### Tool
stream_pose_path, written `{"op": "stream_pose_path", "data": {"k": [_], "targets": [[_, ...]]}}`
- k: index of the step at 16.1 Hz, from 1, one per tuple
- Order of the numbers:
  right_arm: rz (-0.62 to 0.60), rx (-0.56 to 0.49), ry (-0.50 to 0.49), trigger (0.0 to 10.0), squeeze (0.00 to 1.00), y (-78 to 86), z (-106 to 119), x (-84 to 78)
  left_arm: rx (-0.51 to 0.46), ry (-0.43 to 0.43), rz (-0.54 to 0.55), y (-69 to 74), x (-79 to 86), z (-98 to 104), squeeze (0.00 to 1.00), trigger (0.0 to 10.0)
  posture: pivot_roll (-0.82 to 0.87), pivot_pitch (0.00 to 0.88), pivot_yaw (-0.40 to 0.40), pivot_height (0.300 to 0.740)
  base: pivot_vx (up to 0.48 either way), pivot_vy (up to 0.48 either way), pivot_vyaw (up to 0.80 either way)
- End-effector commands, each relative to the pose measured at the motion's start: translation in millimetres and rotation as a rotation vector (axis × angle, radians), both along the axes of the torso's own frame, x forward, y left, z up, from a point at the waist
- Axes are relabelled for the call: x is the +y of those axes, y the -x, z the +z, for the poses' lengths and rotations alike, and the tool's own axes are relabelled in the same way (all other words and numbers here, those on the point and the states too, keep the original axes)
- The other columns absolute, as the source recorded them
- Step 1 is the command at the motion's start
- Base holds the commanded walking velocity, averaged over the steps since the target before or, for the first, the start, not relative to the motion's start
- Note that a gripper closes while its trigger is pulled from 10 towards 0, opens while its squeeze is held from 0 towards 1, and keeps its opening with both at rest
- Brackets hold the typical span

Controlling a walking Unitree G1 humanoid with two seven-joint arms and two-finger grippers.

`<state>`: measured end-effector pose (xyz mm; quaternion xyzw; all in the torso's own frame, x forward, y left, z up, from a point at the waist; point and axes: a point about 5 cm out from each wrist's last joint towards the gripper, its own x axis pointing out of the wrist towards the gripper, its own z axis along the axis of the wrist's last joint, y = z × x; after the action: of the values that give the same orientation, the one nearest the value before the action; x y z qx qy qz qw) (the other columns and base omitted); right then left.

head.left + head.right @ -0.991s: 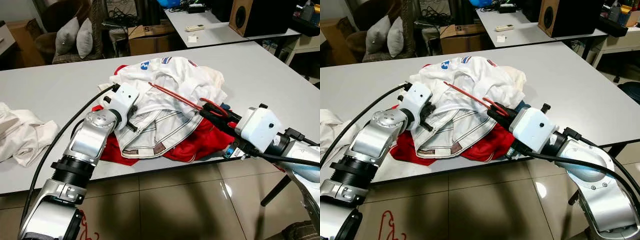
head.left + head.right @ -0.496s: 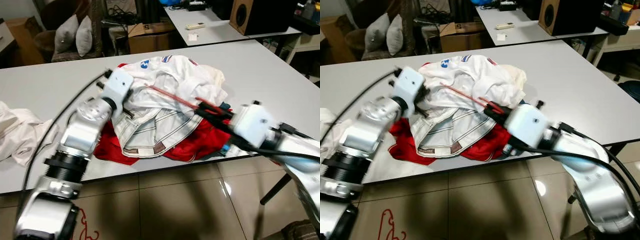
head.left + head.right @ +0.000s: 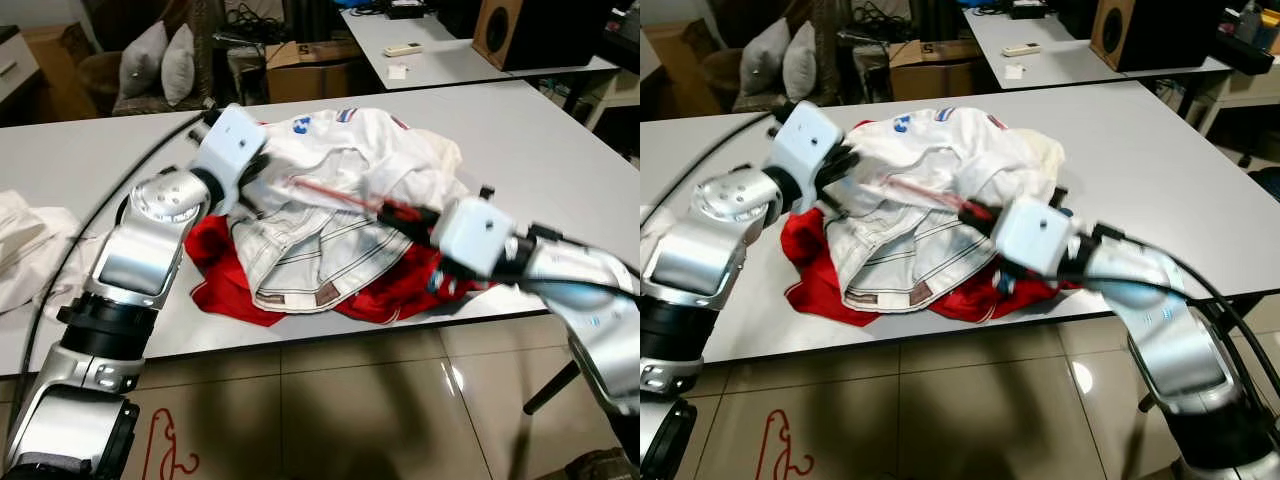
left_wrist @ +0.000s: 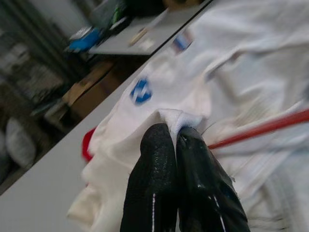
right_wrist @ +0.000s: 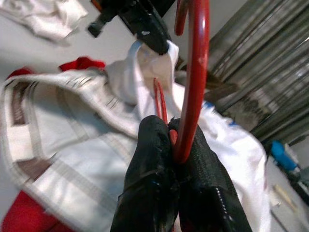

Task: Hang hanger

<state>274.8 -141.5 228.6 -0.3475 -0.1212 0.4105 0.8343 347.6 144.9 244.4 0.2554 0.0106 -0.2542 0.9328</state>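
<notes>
The left arm has risen and the right arm has shifted toward the robot's left over the last second: the left gripper (image 4: 175,140) has lifted a fold of the white shirt (image 3: 370,160) up off the heap, and the right gripper (image 5: 170,145) has carried the red hanger (image 3: 345,194) farther in over the cloth. What the coming move turns on is how that hanger lies against the raised fabric. In the left eye view its long axis runs from the right gripper, near the table's (image 3: 540,130) front edge at about 4 o'clock of the heap, up toward 10 o'clock, and its free end points at the pinched fold. The right wrist view shows the left fingers (image 5: 145,21) holding white cloth straight ahead of the hanger's wire, near but apart. The right jaws are clamped tight on the wire by the base of the hook; the left jaws are closed on the white fold. The right forearm lies low and nearly level across the front edge; the left arm is bent high, its wrist above the heap. A red garment (image 3: 215,265) lies beneath the white shirt, and more white cloth (image 3: 25,250) sits well apart at 9 o'clock. Feeding the wire into the shirt looks like the step in hand.
</notes>
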Motion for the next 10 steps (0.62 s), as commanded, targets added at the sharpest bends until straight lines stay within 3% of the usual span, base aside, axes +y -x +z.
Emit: {"op": "stream_pose_path", "data": {"k": [1,5,10], "targets": [[0.017,-0.023,0.005,10.0,0.00,-2.8,1,4.7,0.004,0.008,-0.045,2.7,-5.5,9,0.00,0.0,-0.03,0.000,0.071,0.740,0.000,0.000,0.00],[0.119,-0.026,-0.100,10.0,0.00,-8.7,5,23.3,0.015,0.034,-0.152,9.2,-24.2,17,0.00,0.0,-0.02,0.000,0.068,0.740,0.000,0.000,0.00],[0.209,0.037,-0.085,10.0,0.00,-5.3,-7,28.2,-0.022,0.047,-0.229,5.3,-35.2,32,0.00,0.0,-0.02,0.000,0.059,0.740,0.000,0.000,0.00]]}}
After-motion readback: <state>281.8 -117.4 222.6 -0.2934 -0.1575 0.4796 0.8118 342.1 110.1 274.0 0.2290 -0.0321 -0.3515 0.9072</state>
